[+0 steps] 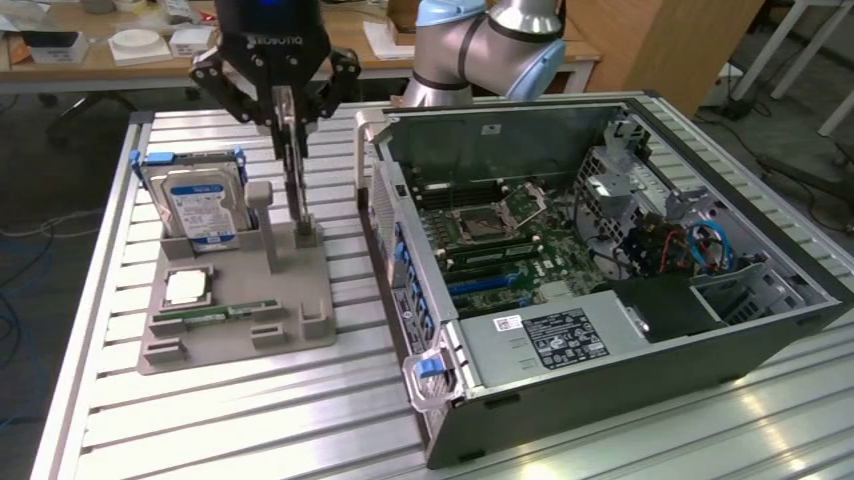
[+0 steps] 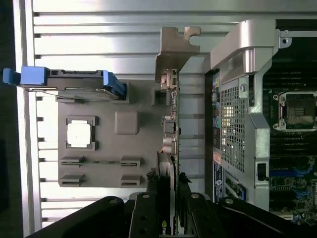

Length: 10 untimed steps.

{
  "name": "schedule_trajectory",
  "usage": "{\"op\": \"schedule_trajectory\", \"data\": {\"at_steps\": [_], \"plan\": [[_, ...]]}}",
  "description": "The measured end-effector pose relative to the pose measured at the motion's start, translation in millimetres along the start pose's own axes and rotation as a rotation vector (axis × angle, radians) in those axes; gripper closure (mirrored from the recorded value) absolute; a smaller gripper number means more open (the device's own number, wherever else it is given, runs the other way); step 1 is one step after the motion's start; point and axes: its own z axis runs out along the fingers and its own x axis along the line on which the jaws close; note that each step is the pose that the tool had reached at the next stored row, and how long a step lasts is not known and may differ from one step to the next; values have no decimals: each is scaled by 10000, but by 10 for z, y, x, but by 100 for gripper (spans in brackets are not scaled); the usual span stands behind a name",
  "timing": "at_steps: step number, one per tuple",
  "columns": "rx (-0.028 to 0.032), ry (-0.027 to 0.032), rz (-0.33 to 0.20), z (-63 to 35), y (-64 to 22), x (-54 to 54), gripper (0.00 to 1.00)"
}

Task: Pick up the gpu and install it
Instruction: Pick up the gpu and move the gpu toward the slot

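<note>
Pickup is looking done or nearly so: the gripper (image 1: 287, 105) is clenching the gpu (image 1: 299, 185) by its upper edge. The card is hanging upright over the grey holder tray (image 1: 227, 330), at ten o'clock in the exterior view. Its lower end is sitting at the tray's slot; whether it is clear I cannot tell. Installation is not yet beginning: the open computer case (image 1: 747, 330) is lying at three o'clock of the tray, with the card outside it.
</note>
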Motion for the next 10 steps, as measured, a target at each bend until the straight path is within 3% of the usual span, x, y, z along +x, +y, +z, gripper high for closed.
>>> {"op": "schedule_trajectory", "data": {"at_steps": [5, 10], "plan": [[-1, 2, -37, -153, 6, -14, 74], [0, 7, -35, -183, 11, -100, 74]]}}
